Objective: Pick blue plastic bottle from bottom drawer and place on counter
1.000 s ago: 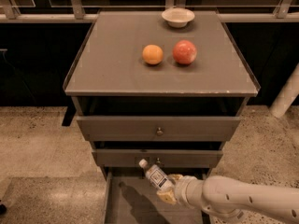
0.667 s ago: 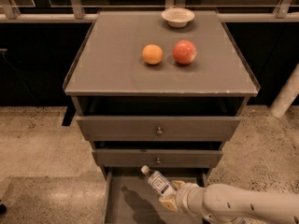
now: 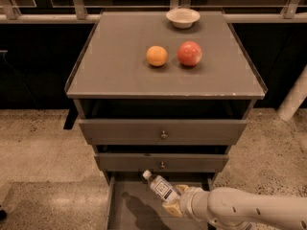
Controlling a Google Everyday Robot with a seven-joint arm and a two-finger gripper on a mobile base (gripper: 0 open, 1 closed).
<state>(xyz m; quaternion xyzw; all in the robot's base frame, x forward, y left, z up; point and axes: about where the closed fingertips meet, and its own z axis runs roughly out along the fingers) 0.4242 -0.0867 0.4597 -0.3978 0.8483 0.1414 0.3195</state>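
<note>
The blue plastic bottle [image 3: 161, 186] is clear with a white cap and a pale label with a dark patch. It tilts with its cap up and to the left, over the open bottom drawer [image 3: 139, 210]. My gripper [image 3: 173, 202] comes in from the lower right on a white arm and is shut on the bottle's lower end. The bottle is lifted off the drawer floor and casts a shadow on it. The counter [image 3: 120, 66] is the flat grey cabinet top above.
On the counter sit an orange [image 3: 157, 55], a red apple [image 3: 190, 53] and a white bowl [image 3: 183, 17] at the back edge. Two upper drawers with round knobs [image 3: 163, 135] are above the bottle. A white post [image 3: 293, 99] stands at the right.
The gripper with the bottle has moved slightly down and to the right, then held about the same spot. The bottle stays gripped and tilted.
</note>
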